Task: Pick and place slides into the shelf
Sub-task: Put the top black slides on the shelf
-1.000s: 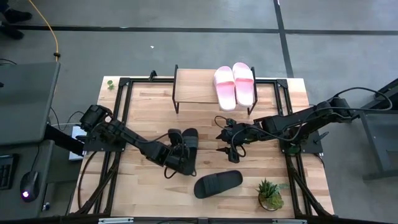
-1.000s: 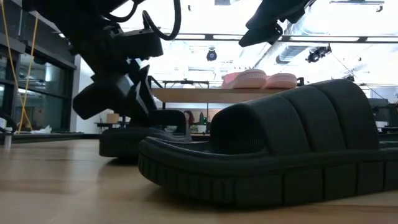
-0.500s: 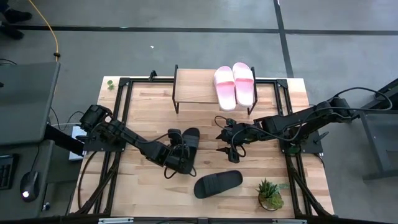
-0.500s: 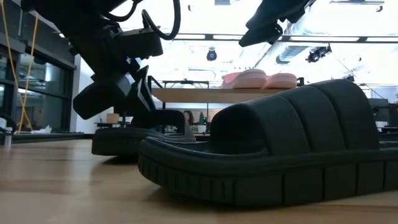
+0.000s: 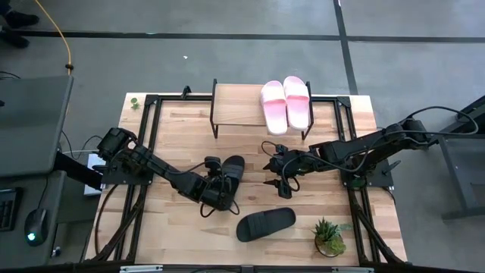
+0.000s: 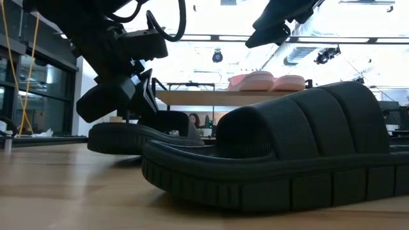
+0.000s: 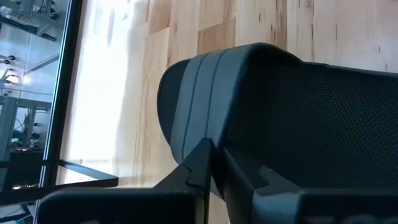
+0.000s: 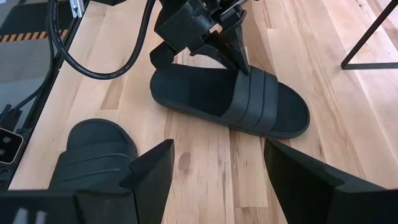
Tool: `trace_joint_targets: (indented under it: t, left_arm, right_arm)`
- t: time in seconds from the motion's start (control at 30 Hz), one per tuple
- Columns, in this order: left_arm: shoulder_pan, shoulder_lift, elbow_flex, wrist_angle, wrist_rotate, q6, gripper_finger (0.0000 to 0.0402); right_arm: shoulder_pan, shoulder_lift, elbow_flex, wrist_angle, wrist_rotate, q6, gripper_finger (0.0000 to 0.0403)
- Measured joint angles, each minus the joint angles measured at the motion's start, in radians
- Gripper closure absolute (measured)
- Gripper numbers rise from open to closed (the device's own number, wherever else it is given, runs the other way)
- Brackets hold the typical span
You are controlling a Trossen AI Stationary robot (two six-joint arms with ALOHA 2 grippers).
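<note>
Two pink slides point(image 5: 286, 105) lie side by side on the right end of the shelf point(image 5: 239, 106), which stands at the table's far edge. One black slide point(image 5: 229, 176) lies mid-table, and my left gripper point(image 5: 217, 187) is shut on its strap. The other black slide point(image 5: 265, 224) lies on its sole nearer the front edge. My right gripper point(image 5: 274, 180) hangs open above the table, right of the held slide, touching nothing. My left gripper pinches the black slide's strap at its edge point(image 7: 214, 134) between its two fingers point(image 8: 231, 46). The fingers slant down from the table's left side. The slide is tipped, with its heel end a little off the table point(image 8: 186, 102).
A small potted plant point(image 5: 330, 236) stands at the front right corner. Black frame bars point(image 5: 144, 152) run along the table's left and right sides. Bare board point(image 5: 235, 110) takes up the shelf's left part.
My left gripper has shut on the black slide's strap while the arm stayed where it was. The slide has shifted a little on the table as the fingers closed: its heel end has swung slightly. My right gripper has kept still and open.
</note>
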Motion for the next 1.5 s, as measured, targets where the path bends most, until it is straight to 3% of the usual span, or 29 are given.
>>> trace_joint_targets:
  t: [0.17, 0.53, 1.13, 1.5]
  left_arm:
    - [0.0, 0.0, 0.009, -0.019, 0.003, 0.0, 0.0393]
    - [0.0, 0.0, 0.141, -0.294, -0.035, -0.104, 0.0392]
    - [0.0, 0.0, 0.215, -0.485, -0.126, -0.158, 0.0398]
    - [0.0, -0.017, 0.274, -0.602, -0.183, -0.164, 0.0399]
  right_arm:
    - [0.0, 0.0, 0.0, 0.0, 0.0, 0.0, 0.0163]
    - [0.0, 0.0, 0.0, 0.0, 0.001, -0.023, 0.0163]
    - [0.0, 0.0, 0.0, -0.004, 0.004, -0.065, 0.0163]
    - [-0.079, -0.001, 0.0, -0.037, 0.006, -0.131, 0.0163]
